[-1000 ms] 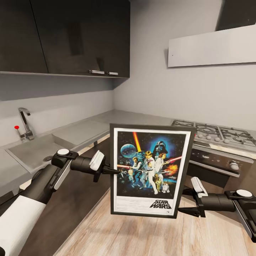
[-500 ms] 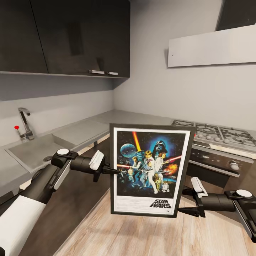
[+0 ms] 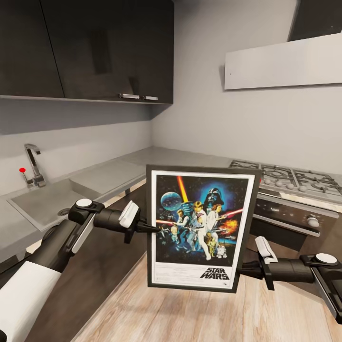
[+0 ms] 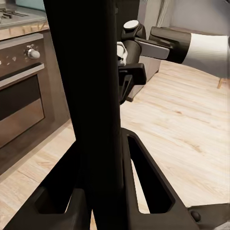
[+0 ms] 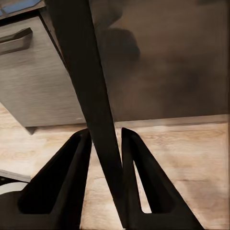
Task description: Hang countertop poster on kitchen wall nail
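The framed Star Wars poster (image 3: 199,225) hangs upright in the air in front of me, above the wooden floor. My left gripper (image 3: 153,228) is shut on its left edge at mid height. On the opposite side, low down, my right gripper (image 3: 241,271) is shut on the right edge. In the left wrist view the dark frame edge (image 4: 91,96) runs between the fingers (image 4: 143,177). The right wrist view has the frame edge (image 5: 96,120) pinched between both fingers (image 5: 72,172). The pale grey countertop (image 3: 156,156) lies behind the poster. Wall nails are too small to make out on the grey wall (image 3: 204,95).
A steel sink (image 3: 42,204) and chrome tap (image 3: 33,164) sit at the left. The gas hob (image 3: 285,175) and oven (image 3: 285,223) stand at the right. Dark upper cabinets (image 3: 95,47) hang overhead, and a pale hood panel (image 3: 285,61) juts out over the hob.
My right gripper's fingers, spread apart at the poster's lower right edge before, have closed together on it. The poster and the left arm have not moved.
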Tool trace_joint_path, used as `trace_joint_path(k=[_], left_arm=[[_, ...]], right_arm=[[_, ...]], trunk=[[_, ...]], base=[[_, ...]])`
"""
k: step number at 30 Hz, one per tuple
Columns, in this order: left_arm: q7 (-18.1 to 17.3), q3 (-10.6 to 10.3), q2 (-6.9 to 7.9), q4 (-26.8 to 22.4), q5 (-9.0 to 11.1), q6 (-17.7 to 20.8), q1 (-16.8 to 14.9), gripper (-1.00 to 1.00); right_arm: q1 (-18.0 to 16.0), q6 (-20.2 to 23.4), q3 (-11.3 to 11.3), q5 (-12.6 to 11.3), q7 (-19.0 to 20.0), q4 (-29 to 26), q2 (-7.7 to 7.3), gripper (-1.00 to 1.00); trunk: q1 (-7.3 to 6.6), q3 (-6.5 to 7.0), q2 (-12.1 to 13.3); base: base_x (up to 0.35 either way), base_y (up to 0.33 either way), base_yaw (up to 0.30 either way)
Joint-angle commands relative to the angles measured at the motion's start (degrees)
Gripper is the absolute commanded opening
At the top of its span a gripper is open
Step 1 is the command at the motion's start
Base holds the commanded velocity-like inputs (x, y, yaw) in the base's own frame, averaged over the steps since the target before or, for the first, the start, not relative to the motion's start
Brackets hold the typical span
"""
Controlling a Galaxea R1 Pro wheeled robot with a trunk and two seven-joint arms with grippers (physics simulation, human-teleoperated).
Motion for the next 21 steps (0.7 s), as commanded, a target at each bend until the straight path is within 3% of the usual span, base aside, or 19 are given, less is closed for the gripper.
trace_joint_path(k=[1,6,7,21], left_arm=[[0.51,-0.05,-0.01,0.04,0.03,0.41,-0.07,-1.0],[0.51,-0.11,-0.01,0.04,0.04,0.41,-0.07,-1.0],[0.51,-0.09,-0.01,0.04,0.03,0.41,-0.07,1.0],[0.51,0.17,0.04,0.23,-0.06,0.41,-0.07,1.0]], right_arm=[[-0.02,0.89,0.09,-0.36,0.53,-0.09,0.04,-1.0],[-0.02,0.91,0.09,-0.36,0.53,-0.09,0.04,-1.0],[-0.02,0.9,0.09,-0.36,0.53,-0.09,0.04,-1.0],[-0.03,0.94,0.06,-0.36,0.53,-0.09,0.04,-1.0]], trunk=[[0.0,-0.07,-0.04],[0.0,-0.07,-0.04],[0.0,-0.07,-0.04],[0.0,-0.07,-0.04]], base=[[0.0,0.0,0.0],[0.0,0.0,0.0],[0.0,0.0,0.0],[0.0,0.0,0.0]])
